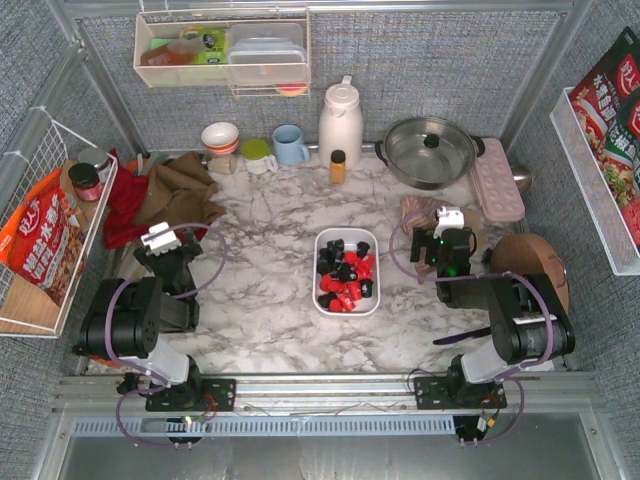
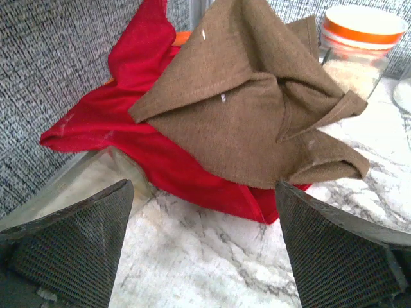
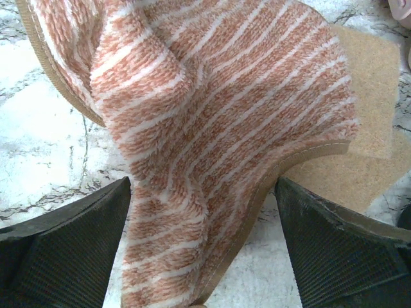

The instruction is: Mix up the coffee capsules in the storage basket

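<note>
The storage basket (image 1: 322, 300), a shallow white tray, sits mid-table between the two arms, and the red and black coffee capsules (image 1: 345, 275) lie piled inside it. My left gripper (image 1: 160, 236) hovers well to the basket's left; in the left wrist view it (image 2: 200, 192) is open over bare marble, facing a brown cloth (image 2: 257, 109) on a red cloth (image 2: 128, 128). My right gripper (image 1: 443, 222) is just right of the basket; in the right wrist view it (image 3: 202, 189) is open, a striped fuzzy cloth (image 3: 212, 109) lying loose between its fingers. Neither wrist view shows the basket or the capsules.
Along the back stand bowls (image 1: 220, 137), a blue mug (image 1: 291, 145), a white kettle (image 1: 340, 122), an amber bottle (image 1: 338, 166) and a lidded pot (image 1: 431, 150). A pink box (image 1: 497, 178) and a round wooden board (image 1: 530, 262) lie right. A wire rack (image 1: 45, 225) hangs left.
</note>
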{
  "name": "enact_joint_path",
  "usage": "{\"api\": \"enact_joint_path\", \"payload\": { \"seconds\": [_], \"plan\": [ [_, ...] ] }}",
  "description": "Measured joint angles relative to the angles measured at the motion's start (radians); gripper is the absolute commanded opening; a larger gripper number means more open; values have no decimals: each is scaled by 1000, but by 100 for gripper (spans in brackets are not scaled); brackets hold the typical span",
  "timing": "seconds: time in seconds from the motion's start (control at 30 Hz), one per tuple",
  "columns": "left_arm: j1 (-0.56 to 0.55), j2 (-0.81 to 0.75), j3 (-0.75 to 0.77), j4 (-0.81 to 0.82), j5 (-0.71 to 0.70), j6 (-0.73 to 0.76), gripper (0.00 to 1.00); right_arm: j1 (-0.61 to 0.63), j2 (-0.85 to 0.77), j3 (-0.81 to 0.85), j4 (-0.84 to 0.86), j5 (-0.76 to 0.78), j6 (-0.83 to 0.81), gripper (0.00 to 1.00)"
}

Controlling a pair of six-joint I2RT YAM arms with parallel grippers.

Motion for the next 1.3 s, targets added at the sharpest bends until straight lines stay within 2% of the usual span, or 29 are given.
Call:
{"api": "enact_joint_path", "payload": {
  "seconds": [1.3],
  "plan": [
    [5,5,1,-48,-17,-32,99,-5,0,6,-14,-4,4,99]
  ]
}}
